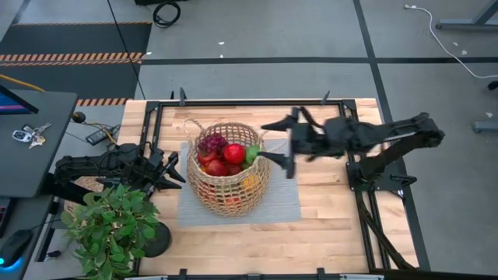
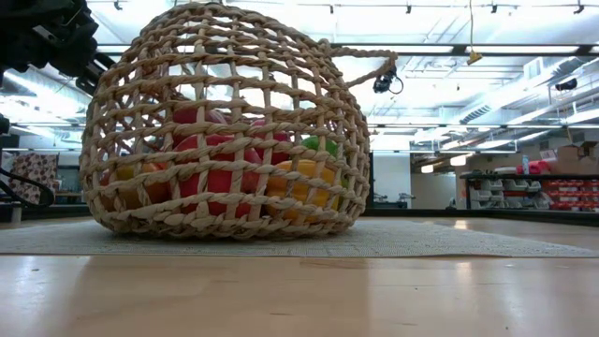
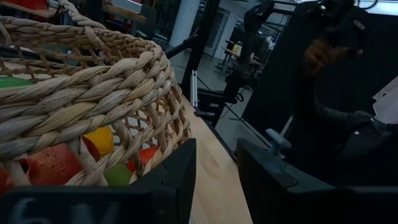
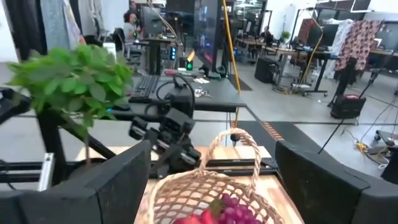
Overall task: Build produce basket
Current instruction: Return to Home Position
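The tan wicker basket stands upright on a grey mat; it also fills the low view. Inside lie purple grapes, a red apple, a green pear and more red, orange and yellow produce. My left gripper is raised near the top of the basket's left wall, open with a narrow gap. My right gripper hovers wide open just right of the basket's rim, and the loop handle shows between its fingers. My left gripper points level at the basket's upper left wall from the table's left. Its finger shows right beside the wicker. I cannot tell whether it touches.
A potted green plant stands at the table's near left corner, close in front of my left arm. Black frame rails run along the table's edges. Bare wood lies right of the mat and toward the near edge.
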Motion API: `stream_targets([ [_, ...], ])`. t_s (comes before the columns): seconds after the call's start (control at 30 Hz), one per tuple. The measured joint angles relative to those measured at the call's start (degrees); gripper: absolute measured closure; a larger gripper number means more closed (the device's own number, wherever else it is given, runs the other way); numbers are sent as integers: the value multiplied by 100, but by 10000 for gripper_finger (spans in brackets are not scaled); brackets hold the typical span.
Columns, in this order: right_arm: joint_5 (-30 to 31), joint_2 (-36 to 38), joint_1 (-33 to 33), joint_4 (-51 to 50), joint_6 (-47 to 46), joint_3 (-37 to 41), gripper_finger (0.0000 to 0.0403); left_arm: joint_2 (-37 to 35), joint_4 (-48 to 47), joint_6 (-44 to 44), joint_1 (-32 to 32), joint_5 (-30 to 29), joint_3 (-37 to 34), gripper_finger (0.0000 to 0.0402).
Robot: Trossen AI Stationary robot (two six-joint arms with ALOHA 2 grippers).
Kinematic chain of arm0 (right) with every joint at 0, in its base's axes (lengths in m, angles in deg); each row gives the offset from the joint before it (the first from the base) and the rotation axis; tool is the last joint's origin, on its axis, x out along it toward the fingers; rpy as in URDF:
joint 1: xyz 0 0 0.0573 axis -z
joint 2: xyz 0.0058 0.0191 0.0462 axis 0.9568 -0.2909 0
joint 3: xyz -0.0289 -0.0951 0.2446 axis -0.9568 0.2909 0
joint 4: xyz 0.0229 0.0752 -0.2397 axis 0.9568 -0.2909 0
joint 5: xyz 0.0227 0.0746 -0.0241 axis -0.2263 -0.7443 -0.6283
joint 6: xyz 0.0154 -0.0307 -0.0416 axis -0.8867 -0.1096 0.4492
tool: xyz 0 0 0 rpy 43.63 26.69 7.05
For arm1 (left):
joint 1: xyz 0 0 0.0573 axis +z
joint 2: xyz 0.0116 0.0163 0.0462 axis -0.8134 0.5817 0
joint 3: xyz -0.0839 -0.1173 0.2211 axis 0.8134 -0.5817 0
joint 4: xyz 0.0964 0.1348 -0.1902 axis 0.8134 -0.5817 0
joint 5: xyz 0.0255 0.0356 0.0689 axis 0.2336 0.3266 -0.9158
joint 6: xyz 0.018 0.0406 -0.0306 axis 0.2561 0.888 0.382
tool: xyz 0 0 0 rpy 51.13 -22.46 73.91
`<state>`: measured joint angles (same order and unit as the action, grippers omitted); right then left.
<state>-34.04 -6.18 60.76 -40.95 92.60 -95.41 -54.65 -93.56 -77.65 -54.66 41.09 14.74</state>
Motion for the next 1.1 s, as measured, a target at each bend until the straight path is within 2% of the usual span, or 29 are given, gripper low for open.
stream_targets([
  [0.17,338,957,-354,-83,-75,775,54,0,0,-1,-2,2,0,280],
  [0.43,346,2608,-379,344,-989,3009,54,0,0,-1,0,0,0,280],
  [0.6,-12,3367,-379,1261,-1354,4517,55,-2,0,1,-2,1,0,280],
  [0.83,-232,4039,-277,3415,-871,6240,55,-2,0,1,0,0,0,280],
  [0.93,-383,4215,-147,4119,-780,6745,55,-1,0,0,-2,0,0,280],
  [1.1,-490,4470,101,4280,-852,6968,55,0,0,-1,-2,2,0,280],
])
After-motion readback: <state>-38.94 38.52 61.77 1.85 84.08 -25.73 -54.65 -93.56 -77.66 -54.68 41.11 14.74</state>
